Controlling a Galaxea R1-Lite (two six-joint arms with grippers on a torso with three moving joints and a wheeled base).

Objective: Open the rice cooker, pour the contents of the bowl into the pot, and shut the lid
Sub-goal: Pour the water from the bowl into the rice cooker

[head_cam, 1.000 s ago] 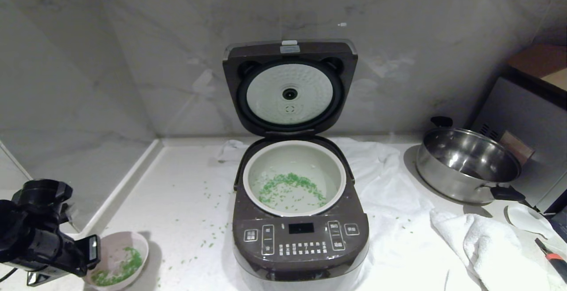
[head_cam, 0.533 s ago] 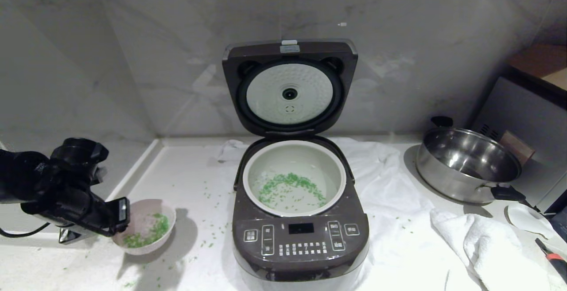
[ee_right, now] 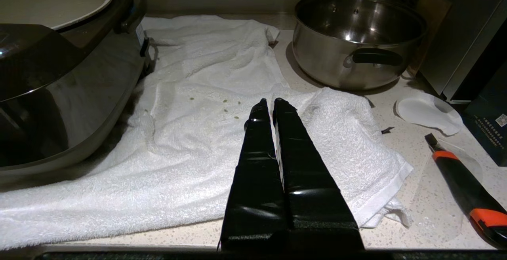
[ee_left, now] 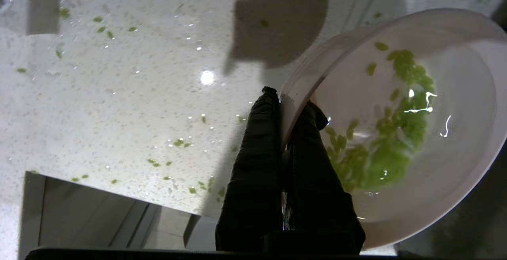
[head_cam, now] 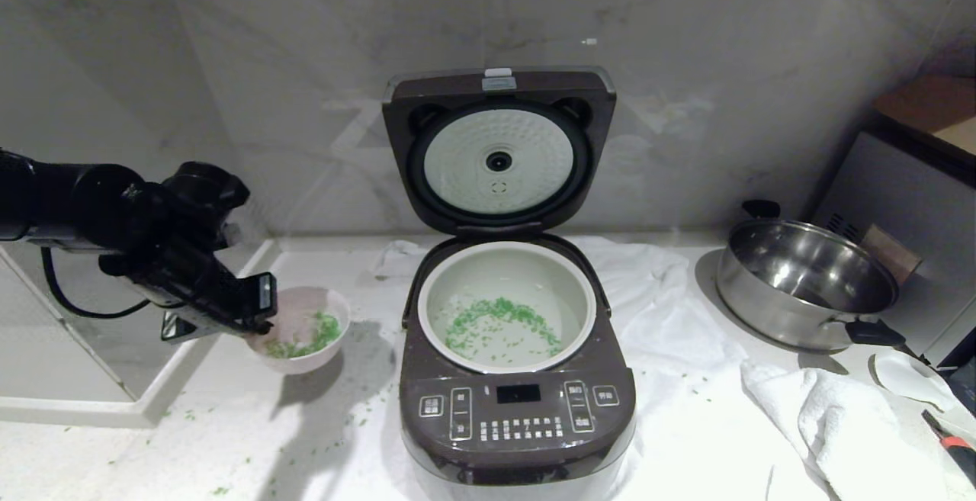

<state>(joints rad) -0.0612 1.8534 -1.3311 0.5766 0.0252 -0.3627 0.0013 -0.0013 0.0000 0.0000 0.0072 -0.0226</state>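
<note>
One tool (head_cam: 263, 310) clamping bowl (head_cam: 305, 333) rim.

A shiny steel pan (ee_right: 356, 38) with black handles stood on the counter (ee_right: 420, 196), far ahead of the right gripper's tips and to their right side. A white towel (ee_right: 206, 133) lay spread directly under and in front of those tips, with a few green grains on it. Its folded corner (ee_right: 372, 173) was just beside the tips, on the right. A small white crumpled piece (ee_right: 429, 111) lay further to the right, near the pan. A cutter with an orange and black handle (ee_right: 467, 188) lay on the counter, well apart from the tips, at the right. Behind everything rose a grey marble wall (head_cam: 305, 66). At the far right stood a dark box (head_cam: 907, 203).
</note>
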